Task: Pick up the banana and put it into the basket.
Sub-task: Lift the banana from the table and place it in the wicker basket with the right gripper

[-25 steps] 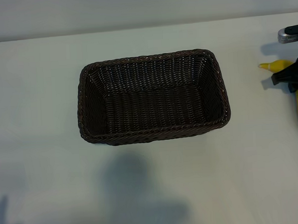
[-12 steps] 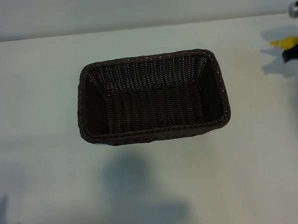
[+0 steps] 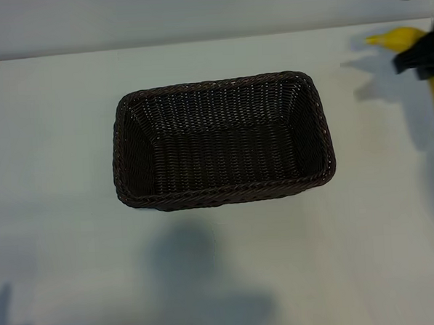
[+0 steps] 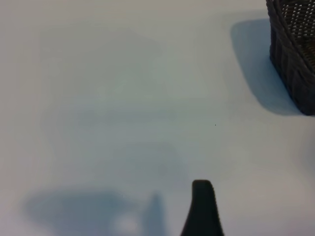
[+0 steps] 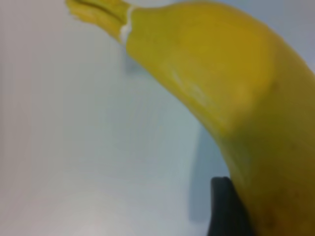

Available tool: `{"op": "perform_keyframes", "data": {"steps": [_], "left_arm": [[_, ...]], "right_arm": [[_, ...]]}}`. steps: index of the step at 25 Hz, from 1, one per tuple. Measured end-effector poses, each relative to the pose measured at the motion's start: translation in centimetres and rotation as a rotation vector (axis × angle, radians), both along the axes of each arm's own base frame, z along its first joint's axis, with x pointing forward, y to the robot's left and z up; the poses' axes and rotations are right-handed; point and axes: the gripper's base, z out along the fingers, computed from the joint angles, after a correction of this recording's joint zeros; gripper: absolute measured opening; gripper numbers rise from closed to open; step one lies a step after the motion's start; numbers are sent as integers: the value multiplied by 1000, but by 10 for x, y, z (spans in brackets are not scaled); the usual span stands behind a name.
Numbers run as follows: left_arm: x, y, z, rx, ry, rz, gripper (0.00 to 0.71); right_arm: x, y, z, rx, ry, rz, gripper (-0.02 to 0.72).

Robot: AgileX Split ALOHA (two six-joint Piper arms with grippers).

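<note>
The dark brown woven basket (image 3: 220, 82) stands empty in the middle of the white table; its corner (image 4: 295, 54) shows in the left wrist view. At the far right edge of the exterior view, my right gripper (image 3: 424, 55) is shut on the yellow banana (image 3: 403, 38). It holds the banana above the table, the stem end pointing toward the basket and a shadow below. In the right wrist view the banana (image 5: 221, 83) fills the picture beside one dark finger (image 5: 224, 209). Of my left gripper, a single finger (image 4: 202, 209) shows over bare table, open with nothing in it.
The white table (image 3: 56, 142) extends all around the basket. A grey wall (image 3: 195, 14) runs along its far edge. Arm shadows (image 3: 201, 280) fall on the table in front of the basket.
My right gripper has lifted the banana off the table and carried it toward the far edge and slightly toward the basket. The basket and left arm have not moved.
</note>
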Motion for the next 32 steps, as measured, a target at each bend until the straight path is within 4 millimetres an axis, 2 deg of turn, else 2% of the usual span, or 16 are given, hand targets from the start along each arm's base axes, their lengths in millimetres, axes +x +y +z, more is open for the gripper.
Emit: {"op": "perform_keyframes", "data": {"steps": [7,11,18,21,26,32], "left_arm": [[0,0,0,0,0,0,575],[0,0,0,0,0,0,575],[0,0,0,0,0,0,575],[0,0,0,0,0,0,575],[0,0,0,0,0,0,575],[0,0,0,0,0,0,575]], "right_arm": [[5,79,45,17,-153,312,424],[9,119,56,48,-164,478,424],[14,169,38,16,-86,691,424],[9,187,29,-12,-78,789,424],[-2,218,7,-50,-47,931,424],[-8,244,-24,-101,-30,1009,424]]}}
